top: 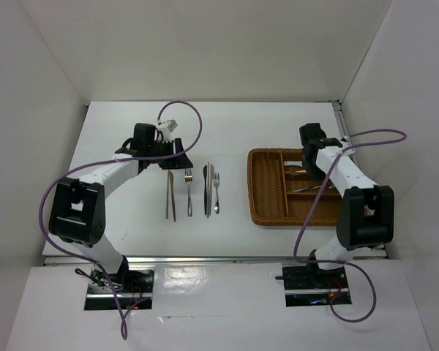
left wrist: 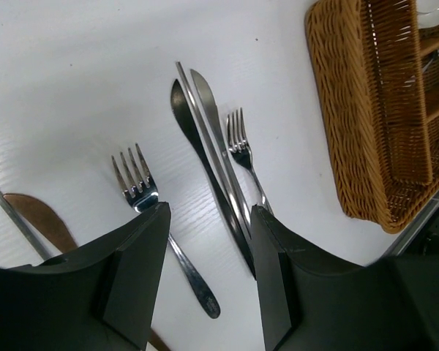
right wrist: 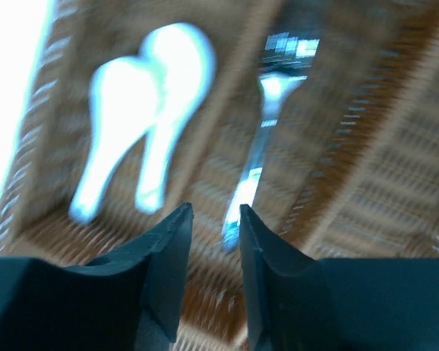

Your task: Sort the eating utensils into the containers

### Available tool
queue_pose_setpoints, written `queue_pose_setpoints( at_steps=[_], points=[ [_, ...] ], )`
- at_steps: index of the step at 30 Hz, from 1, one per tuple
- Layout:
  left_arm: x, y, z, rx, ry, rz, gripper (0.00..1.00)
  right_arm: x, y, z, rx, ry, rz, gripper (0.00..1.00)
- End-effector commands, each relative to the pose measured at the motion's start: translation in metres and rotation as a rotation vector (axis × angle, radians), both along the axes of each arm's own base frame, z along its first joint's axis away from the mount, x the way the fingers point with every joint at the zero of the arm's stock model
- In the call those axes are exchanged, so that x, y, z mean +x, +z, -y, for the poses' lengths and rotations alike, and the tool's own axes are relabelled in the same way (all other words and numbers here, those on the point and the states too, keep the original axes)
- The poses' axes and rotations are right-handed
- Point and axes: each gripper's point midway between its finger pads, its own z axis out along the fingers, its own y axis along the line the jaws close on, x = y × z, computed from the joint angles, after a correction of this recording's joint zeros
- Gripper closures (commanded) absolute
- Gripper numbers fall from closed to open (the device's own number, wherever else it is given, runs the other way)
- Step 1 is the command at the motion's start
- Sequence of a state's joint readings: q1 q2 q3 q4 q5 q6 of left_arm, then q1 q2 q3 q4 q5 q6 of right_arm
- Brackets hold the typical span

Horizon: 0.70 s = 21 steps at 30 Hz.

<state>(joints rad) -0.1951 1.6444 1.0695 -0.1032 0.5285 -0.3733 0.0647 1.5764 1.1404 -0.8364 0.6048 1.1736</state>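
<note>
Several silver utensils lie in a row on the white table left of the brown wicker tray point(top: 267, 186): a fork point(top: 188, 191), two knives point(top: 207, 189) and a second fork point(top: 216, 191). A thin brown piece point(top: 171, 196) lies at the left end. My left gripper point(top: 175, 162) hovers open and empty over the far end of the row. In its wrist view, the first fork point(left wrist: 141, 189) sits just ahead of the gripper point(left wrist: 208, 216), with the knives point(left wrist: 205, 139) to the right. My right gripper point(top: 312, 162) is open and empty above the tray. Its blurred wrist view shows two white soup spoons point(right wrist: 143, 110) and a silver utensil point(right wrist: 267, 124) below the gripper point(right wrist: 216, 213).
The tray point(left wrist: 351, 131) lies right of the utensil row, and some silver utensils point(top: 307, 189) lie in its compartments. White walls enclose the table on three sides. A metal rail point(top: 219, 258) runs along the near edge. Purple cables loop over both arms.
</note>
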Motion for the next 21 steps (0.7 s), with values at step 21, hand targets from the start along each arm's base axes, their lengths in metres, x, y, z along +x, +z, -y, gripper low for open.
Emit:
queue_pose_setpoints(
  at_steps=[21],
  points=[
    [0.030,-0.064,-0.005,0.063,0.027,-0.066,0.40,0.050,0.088,-0.137,0.072,0.873,0.415,0.63]
  ],
)
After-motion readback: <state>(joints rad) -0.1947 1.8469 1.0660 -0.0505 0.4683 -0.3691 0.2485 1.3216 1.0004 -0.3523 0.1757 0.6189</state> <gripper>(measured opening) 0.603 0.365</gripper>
